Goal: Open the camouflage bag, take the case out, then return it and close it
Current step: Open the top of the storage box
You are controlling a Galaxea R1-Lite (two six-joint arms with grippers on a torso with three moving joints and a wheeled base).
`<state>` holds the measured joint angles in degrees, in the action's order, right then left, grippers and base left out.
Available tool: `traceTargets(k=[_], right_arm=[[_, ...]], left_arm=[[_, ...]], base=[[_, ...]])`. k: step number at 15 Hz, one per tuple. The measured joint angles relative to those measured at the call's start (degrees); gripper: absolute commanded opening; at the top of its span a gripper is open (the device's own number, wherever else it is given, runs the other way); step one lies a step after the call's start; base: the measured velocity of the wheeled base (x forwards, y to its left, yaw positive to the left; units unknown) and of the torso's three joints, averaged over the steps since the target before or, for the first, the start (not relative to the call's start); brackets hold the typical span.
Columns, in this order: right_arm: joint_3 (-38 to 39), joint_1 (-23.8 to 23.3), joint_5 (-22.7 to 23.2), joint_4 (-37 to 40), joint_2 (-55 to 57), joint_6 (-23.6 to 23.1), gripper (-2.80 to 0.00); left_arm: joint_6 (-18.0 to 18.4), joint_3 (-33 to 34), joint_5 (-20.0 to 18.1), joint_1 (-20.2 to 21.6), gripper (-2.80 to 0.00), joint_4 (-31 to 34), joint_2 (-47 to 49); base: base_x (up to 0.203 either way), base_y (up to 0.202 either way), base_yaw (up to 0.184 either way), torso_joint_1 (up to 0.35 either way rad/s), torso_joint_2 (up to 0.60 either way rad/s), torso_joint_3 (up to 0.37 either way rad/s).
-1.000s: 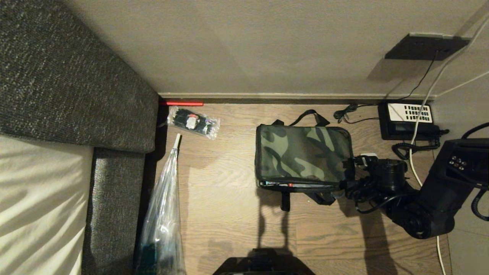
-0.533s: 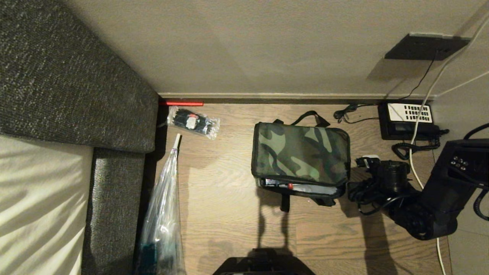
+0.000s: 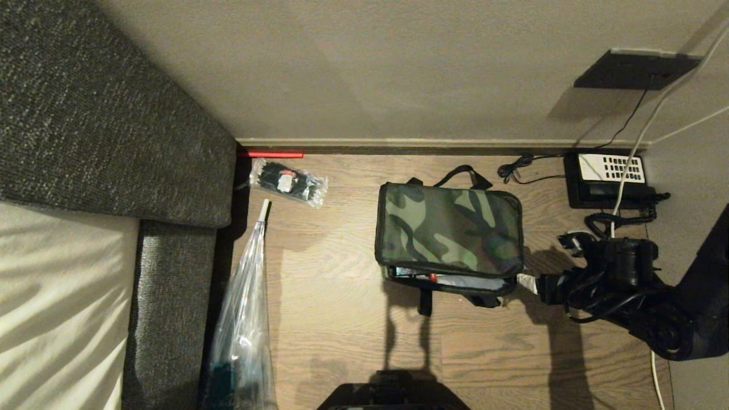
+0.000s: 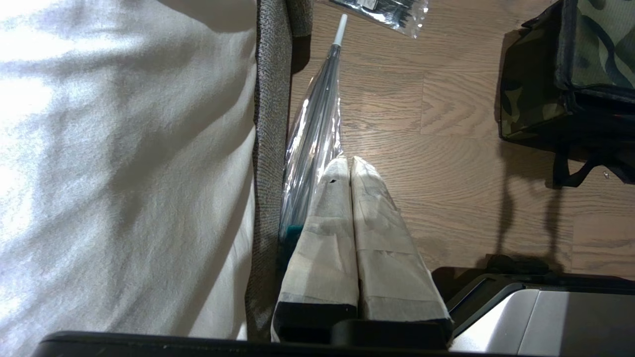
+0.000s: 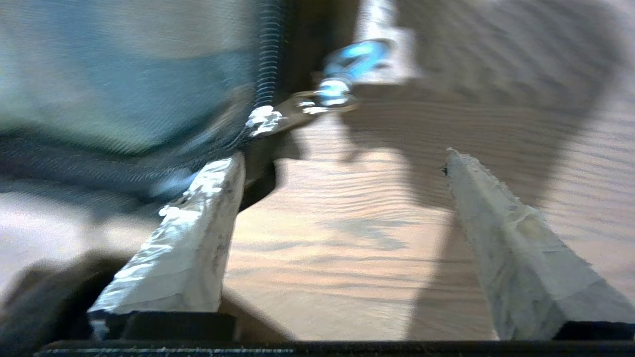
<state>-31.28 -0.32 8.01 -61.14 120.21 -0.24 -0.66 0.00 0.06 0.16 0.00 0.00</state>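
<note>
One step remains part done: the camouflage bag sits on the floor mid-scene, lid down but its near edge gaping. Right tool, jaws apart and empty, sits just right of it. Left tool, fingers together, hangs parked beside the bed.

Wood-plank floor: camouflage bag mid-floor, black desk phone at the far-right wall corner, clear folded umbrella along the left edge.

Head view looks down on the camouflage bag; both wrist views (right very close) share it.
</note>
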Motion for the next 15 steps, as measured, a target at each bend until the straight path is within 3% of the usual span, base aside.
traceTargets(k=[4, 6, 8, 10, 12, 15], right_arm=[[2.39, -5.00, 14.12, 7.15, -6.63, 2.06, 0.00], [2.38, -5.58, 14.89, 8.36, -8.29, 5.45, 0.00], [0.30, -5.80, 14.43, 8.83, -8.97, 15.21, 0.00], [-3.10, -5.68, 10.72, 9.48, -8.81, 26.91, 0.00], [-7.36, -5.26, 2.67, 11.68, -7.55, 37.62, 0.00], [-11.31, -4.14, -6.52, 19.16, -5.56, 45.25, 0.00]], left_arm=[[-0.02, 0.00, 0.01, 0.00, -2.80, 0.02, 0.00], [-0.02, 0.00, 0.01, 0.00, -2.80, 0.00, 0.00], [-0.01, 0.00, 0.00, 0.00, -2.80, 0.00, 0.00], [-0.02, 0.00, -0.01, 0.00, -2.80, 0.00, 0.00], [-0.02, 0.00, 0.01, 0.00, -2.80, 0.00, 0.00], [0.00, 0.00, -0.01, 0.00, -2.80, 0.00, 0.00]], base=[[0.000, 0.000, 0.000, 0.000, 0.00, 0.000], [0.000, 0.000, 0.000, 0.000, 0.00, 0.000], [0.000, 0.000, 0.000, 0.000, 0.00, 0.000], [0.000, 0.000, 0.000, 0.000, 0.00, 0.000], [0.000, 0.000, 0.000, 0.000, 0.00, 0.000], [0.000, 0.000, 0.000, 0.000, 0.00, 0.000]])
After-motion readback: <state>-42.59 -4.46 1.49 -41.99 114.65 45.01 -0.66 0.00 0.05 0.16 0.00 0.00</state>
